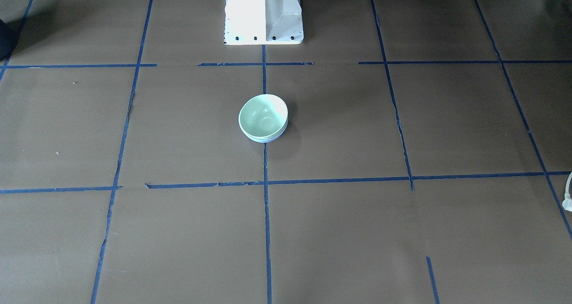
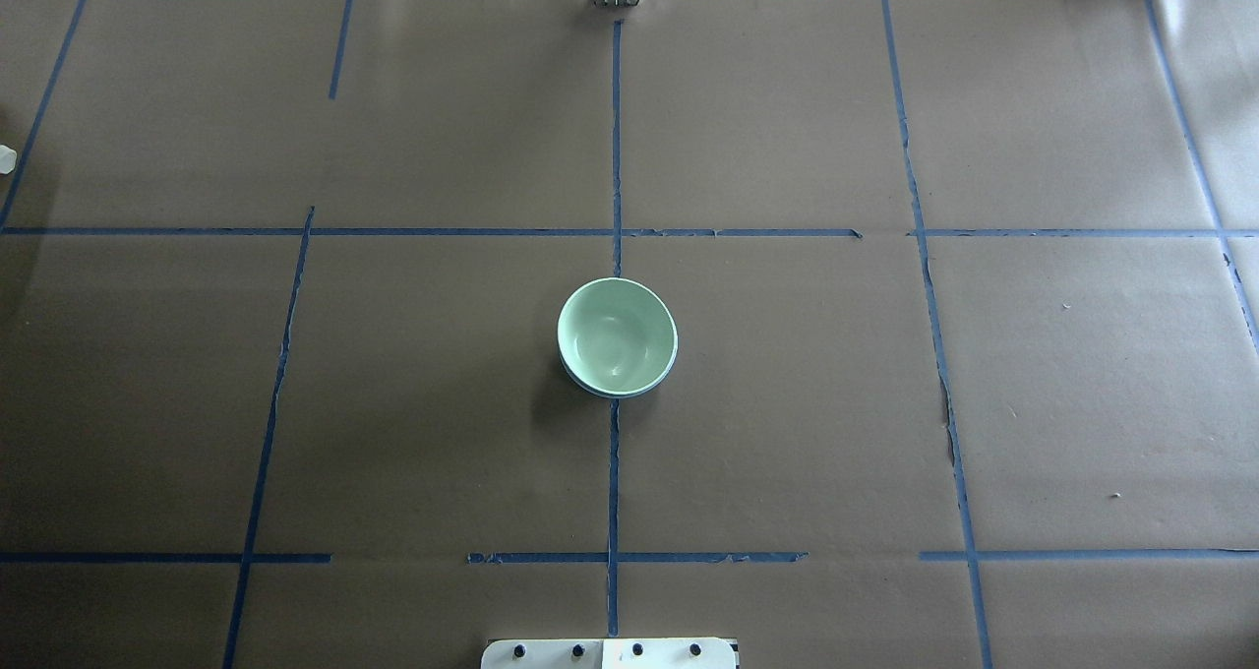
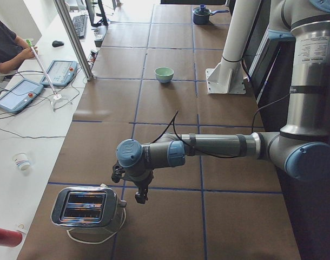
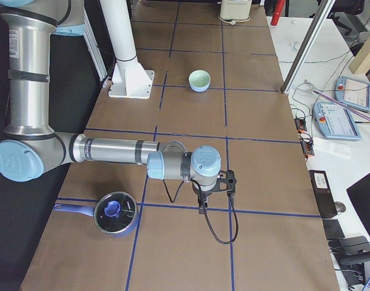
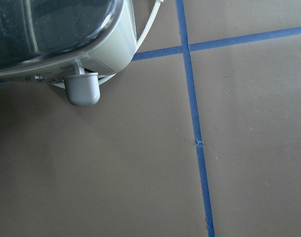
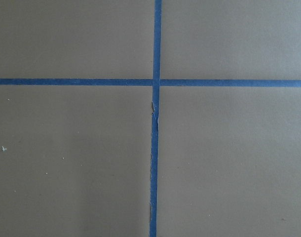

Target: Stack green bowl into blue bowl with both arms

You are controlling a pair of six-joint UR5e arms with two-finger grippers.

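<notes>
The green bowl (image 2: 617,334) sits nested inside the blue bowl (image 1: 267,140) at the middle of the table (image 2: 295,403), on a line of blue tape (image 2: 613,472). From overhead only a thin blue sliver shows, at about 7 o'clock of the green rim. The front-facing view shows more of it, as a pale band under the green bowl's near edge. The white pedestal (image 1: 263,13) stands at 12 o'clock from the bowls in that view and at 6 o'clock overhead.

Neither central view shows an arm; only the side views do. From the table's left end, the left gripper (image 3: 140,194) hangs well apart from the bowls, with a toaster (image 3: 89,208) close by at about 8 o'clock of it. From the right end, the right gripper (image 4: 202,206) hangs over a tape crossing, a lidded blue pot (image 4: 115,213) at its 9 o'clock.

Whether either gripper's jaws are spread or pressed together cannot be told. The wrist views show no fingers: the left shows a toaster corner, the right bare paper and tape.
</notes>
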